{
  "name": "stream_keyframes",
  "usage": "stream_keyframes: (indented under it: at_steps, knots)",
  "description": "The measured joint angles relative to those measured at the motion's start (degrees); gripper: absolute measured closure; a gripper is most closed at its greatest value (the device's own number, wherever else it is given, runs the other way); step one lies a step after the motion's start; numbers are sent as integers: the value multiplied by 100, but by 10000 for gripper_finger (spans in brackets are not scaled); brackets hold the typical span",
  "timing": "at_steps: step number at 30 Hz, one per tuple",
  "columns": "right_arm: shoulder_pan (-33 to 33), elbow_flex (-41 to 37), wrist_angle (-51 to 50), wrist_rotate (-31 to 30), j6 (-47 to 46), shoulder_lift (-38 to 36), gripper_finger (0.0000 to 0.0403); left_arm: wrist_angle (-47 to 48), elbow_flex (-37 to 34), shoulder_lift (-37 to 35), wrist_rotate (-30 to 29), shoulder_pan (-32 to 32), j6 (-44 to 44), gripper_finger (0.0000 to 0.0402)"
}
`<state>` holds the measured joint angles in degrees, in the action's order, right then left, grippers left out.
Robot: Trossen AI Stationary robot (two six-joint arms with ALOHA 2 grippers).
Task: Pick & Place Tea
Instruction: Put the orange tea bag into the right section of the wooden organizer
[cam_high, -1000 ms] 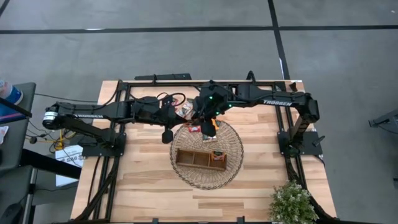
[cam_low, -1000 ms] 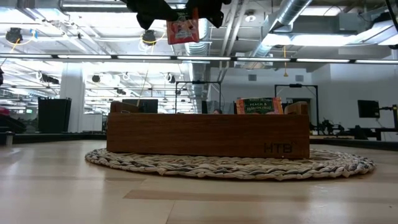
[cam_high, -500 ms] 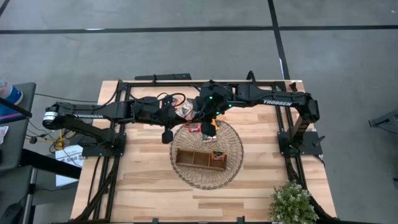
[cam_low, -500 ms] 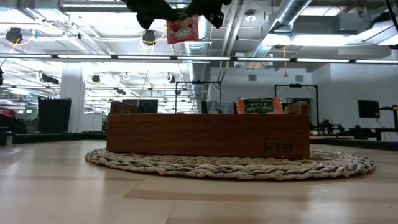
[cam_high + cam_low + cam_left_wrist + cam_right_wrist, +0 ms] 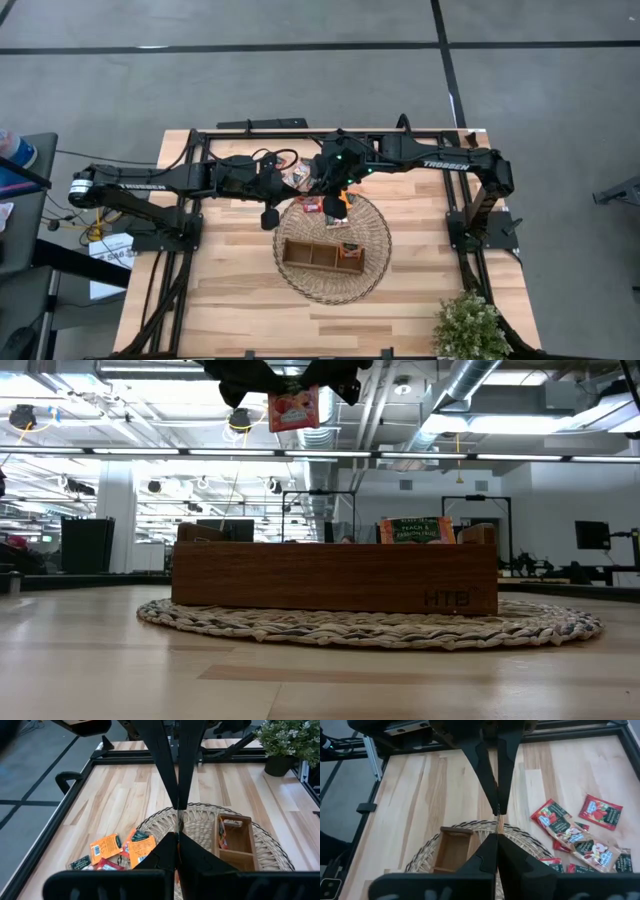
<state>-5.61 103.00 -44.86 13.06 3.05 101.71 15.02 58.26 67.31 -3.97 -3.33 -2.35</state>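
The 2 grippers met above the wicker mat's (image 5: pixel 300 275) far edge: left gripper (image 5: pixel 178 816) and right gripper (image 5: pixel 496 812) both pinched shut on 1 red tea sachet (image 5: pixel 293 409), high above the wooden tray (image 5: pixel 334 576).

arms (image 5: pixel 280 372) cut off at low view's top, sachet (image 5: pixel 294 408) print too small to read

The left gripper (image 5: pixel 178 832) has its two dark fingers (image 5: pixel 165 851) pressed together, and a second pair of dark closed fingers (image 5: pixel 172 765) meets them tip to tip above the round wicker mat (image 5: pixel 200 822). On the mat sits a brown wooden tray (image 5: pixel 234 841). Orange and red tea sachets (image 5: pixel 117 851) lie scattered beside and over the mat's edge on the pale wooden table (image 5: pixel 120 790), and a potted plant (image 5: pixel 285 742) stands at a near corner.
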Motion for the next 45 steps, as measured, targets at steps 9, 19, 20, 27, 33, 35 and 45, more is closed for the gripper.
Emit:
stream_keyframes:
  at_steps: [9,19,20,27,33,35,45]
  knots:
    - [37,2,-328,-126,59,-4,403,-201,0,0,-203,0,74,392]
    - [35,2,-960,-384,212,-70,403,-401,0,-4,-452,0,625,300]
    - [35,2,-1030,-412,214,-83,403,-402,0,-4,-491,0,689,290]
    - [34,0,-1254,-562,302,-269,403,-402,0,-4,-572,-2,937,254]
    - [25,1,-1426,-610,307,-465,403,-471,0,-4,-731,-2,963,252]
    - [24,0,-1516,-722,344,-512,403,-540,0,-4,-742,-2,964,252]
    - [-15,0,-1983,-1032,340,-877,403,-574,0,-2,-784,-2,973,252]
